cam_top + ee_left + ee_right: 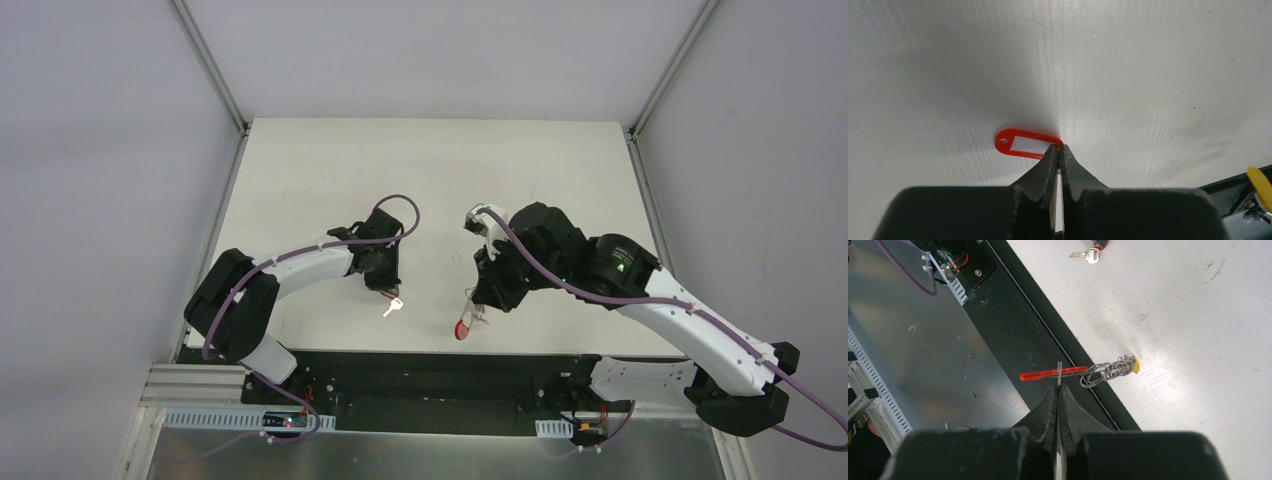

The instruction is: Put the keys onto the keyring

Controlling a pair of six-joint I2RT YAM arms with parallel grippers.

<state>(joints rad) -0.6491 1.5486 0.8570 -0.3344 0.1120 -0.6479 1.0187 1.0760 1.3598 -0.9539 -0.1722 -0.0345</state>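
Pinching the red tag [1023, 144] of a key [1087, 256] on the surface [1148, 75], left hand [1059, 147] is clamping shut, right hand [1058, 388] is gripping the keyring [1059, 367]

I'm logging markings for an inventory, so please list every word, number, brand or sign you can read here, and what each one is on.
No text can be read in any view.
On the red key tag: the white label window looks blank.
On the key: any stamping is too small to read.
On the keyring: bare wire coils, no lettering shows.
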